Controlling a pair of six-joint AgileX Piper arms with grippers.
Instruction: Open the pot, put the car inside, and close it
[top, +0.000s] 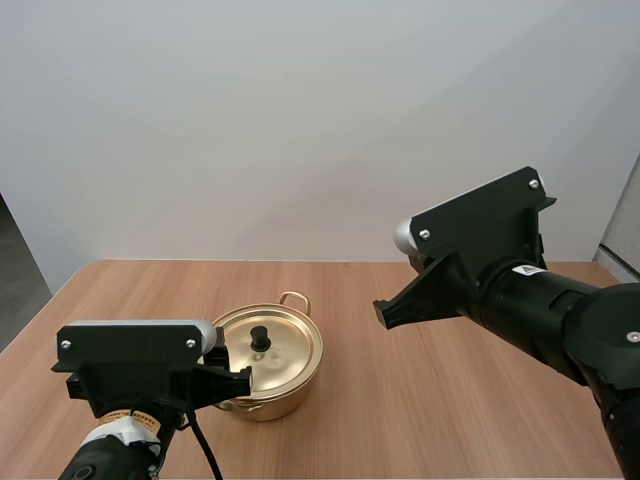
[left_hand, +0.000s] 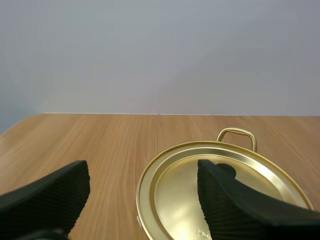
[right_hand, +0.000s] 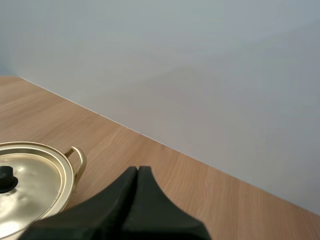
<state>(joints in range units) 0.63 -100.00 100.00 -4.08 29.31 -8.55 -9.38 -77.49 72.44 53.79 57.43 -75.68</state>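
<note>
L jaws apart, lid knob (left_hand: 227, 169) half-hidden

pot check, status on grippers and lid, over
Left gripper open, low at the pot. Right gripper shut, raised off to the pot's side. Lid on, knob free.

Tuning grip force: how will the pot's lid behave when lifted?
The lid looks like thin polished metal: probably stiff, light, slippery at its rim. Its small black knob likely gives the surest hold. Apparently just resting on the pot, it may slide if nudged.
</note>
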